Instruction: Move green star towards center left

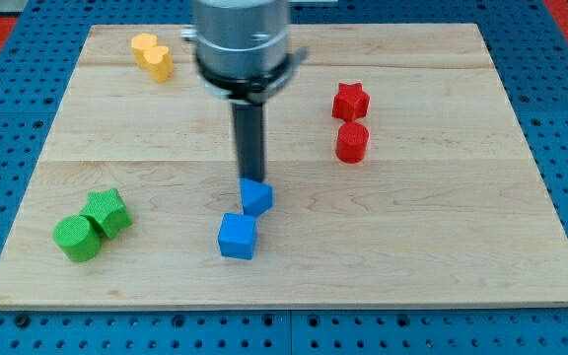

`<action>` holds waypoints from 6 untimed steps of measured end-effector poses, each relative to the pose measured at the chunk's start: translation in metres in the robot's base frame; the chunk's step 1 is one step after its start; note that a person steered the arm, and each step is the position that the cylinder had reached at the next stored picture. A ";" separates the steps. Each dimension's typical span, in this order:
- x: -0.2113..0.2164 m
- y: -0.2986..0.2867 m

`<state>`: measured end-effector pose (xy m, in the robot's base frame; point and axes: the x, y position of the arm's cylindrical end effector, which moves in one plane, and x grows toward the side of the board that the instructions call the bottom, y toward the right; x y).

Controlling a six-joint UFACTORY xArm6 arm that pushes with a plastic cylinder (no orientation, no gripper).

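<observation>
The green star [107,211] lies near the board's lower left, touching a green cylinder [76,238] just below and left of it. My tip [252,178] is near the board's middle, far to the right of the green star. It stands right at the top edge of a small blue block [256,196]; I cannot tell if it touches.
A blue cube [237,236] lies just below the small blue block. A red star [350,101] and a red cylinder [352,142] are at the right. A yellow block [152,54] lies at the top left. The wooden board [442,227] rests on a blue pegboard.
</observation>
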<state>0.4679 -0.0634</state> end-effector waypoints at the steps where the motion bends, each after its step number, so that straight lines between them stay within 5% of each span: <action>1: 0.000 -0.046; 3: 0.009 -0.049; 6: 0.079 -0.071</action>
<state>0.5467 -0.1343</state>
